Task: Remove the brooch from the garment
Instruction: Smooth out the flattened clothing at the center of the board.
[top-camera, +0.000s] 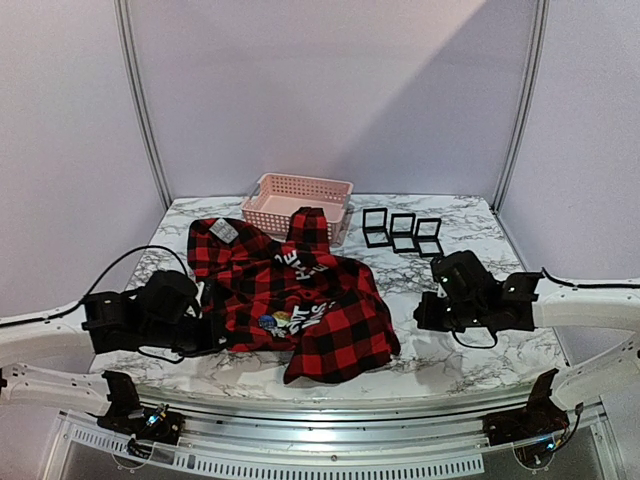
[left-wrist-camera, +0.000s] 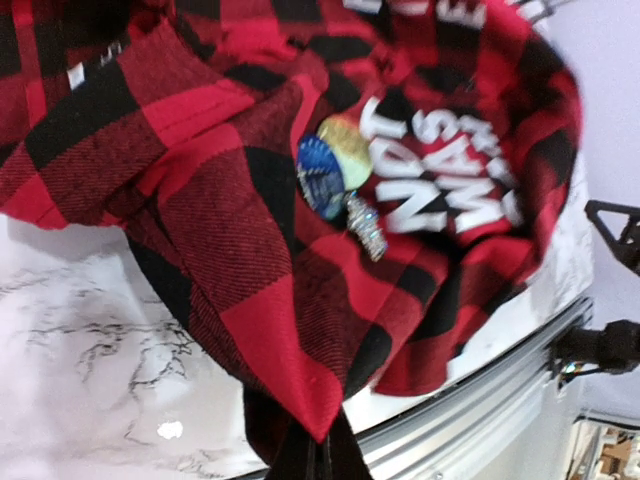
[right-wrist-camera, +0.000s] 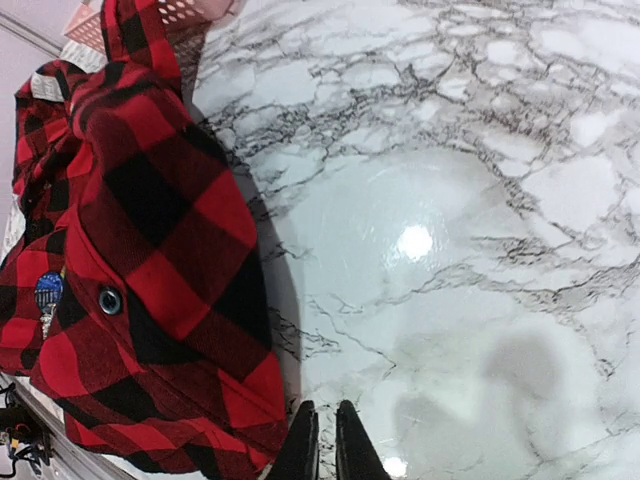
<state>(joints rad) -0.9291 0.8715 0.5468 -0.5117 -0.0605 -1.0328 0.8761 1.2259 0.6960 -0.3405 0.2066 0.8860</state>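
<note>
The red-and-black buffalo-plaid flannel shirt (top-camera: 300, 290) with white block lettering is lying crumpled at the centre of the white marble-patterned counter (top-camera: 470, 360). The round blue-and-iridescent brooch (left-wrist-camera: 333, 165) is sitting on the fabric at 7 o'clock from the shirt's middle, just beside the lettering. At the shirt's 9 o'clock edge, the left end effector (left-wrist-camera: 318, 455) is pinching a corner of fabric between closed fingers. At 3 o'clock, the right end effector (right-wrist-camera: 322, 445) is hanging over bare counter just beside the hem, fingers narrow and gripping nothing. A pink perforated plastic basket (top-camera: 298, 200) is standing at 12 o'clock.
</note>
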